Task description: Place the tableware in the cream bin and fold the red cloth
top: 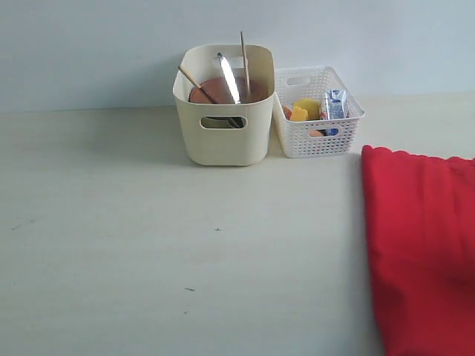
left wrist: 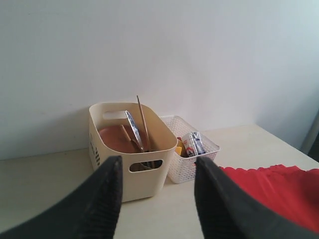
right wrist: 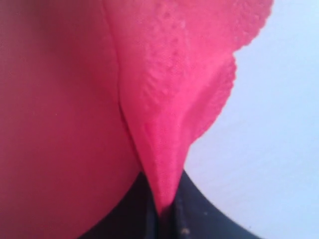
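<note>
From where I'm driving this, it looks like a lab-style test setup more than a lived-in kitchen. There's a plain pale tabletop [top: 111, 222] against a blank whitish wall [top: 89, 52]. On it sit a cream bin [top: 223, 148] of tableware [top: 228, 78], a white lattice basket [top: 319, 141] of food [top: 304, 110], and a red cloth [top: 423, 245] laid flat.

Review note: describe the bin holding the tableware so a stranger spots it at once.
On the table, against the pale wall, two containers stand side by side. The cream bin is the left one in the exterior view, beside the white lattice basket. It is taller, smooth-walled, with an oval handle cut-out and a silver knife sticking out.
</note>
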{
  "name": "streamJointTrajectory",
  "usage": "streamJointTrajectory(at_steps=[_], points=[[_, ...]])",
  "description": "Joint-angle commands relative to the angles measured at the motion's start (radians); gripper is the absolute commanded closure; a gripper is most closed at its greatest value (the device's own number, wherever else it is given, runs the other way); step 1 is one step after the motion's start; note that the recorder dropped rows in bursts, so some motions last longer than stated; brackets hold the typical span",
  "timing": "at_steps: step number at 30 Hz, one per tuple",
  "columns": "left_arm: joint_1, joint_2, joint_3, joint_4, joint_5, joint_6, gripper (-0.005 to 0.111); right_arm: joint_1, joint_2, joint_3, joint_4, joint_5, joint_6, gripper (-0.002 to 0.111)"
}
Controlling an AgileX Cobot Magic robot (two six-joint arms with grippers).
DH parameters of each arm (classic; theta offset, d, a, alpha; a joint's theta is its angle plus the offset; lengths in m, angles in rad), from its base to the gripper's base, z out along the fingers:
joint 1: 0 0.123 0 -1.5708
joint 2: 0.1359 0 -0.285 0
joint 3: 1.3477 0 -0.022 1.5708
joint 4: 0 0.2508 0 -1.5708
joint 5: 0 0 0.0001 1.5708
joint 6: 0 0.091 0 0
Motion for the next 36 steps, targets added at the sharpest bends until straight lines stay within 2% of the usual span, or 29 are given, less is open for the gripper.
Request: streamJointTrajectory(at_steps=[1,8,12,18,22,36], points=[[0.002,-0.006,0.0,0.0,0.0,-0.001,0.061,-0.048,-0.005,-0.034,-0.004,-0.048,0.012,0.108],[0.002,-0.006,0.0,0.0,0.0,-0.001,0.061,-0.068,0.08,-0.175,0.011,-0.027,0.012,0.108],[0.002,-0.006,0.0,0.0,0.0,-0.001,0.061,-0.068,0.219,-0.385,0.075,0.071,-0.011,0.108],[0.002,-0.006,0.0,0.0,0.0,-0.001,0.061,-0.068,0.431,-0.703,0.345,0.184,-0.142,0.108],[0.002,-0.006,0.0,0.0,0.0,-0.001,0.061,-0.068,0.554,-0.843,0.474,0.228,-0.147,0.108],[0.002,-0.006,0.0,0.0,0.0,-0.001,0.061,-0.129,0.657,-0.907,0.634,0.171,-0.122,0.108]])
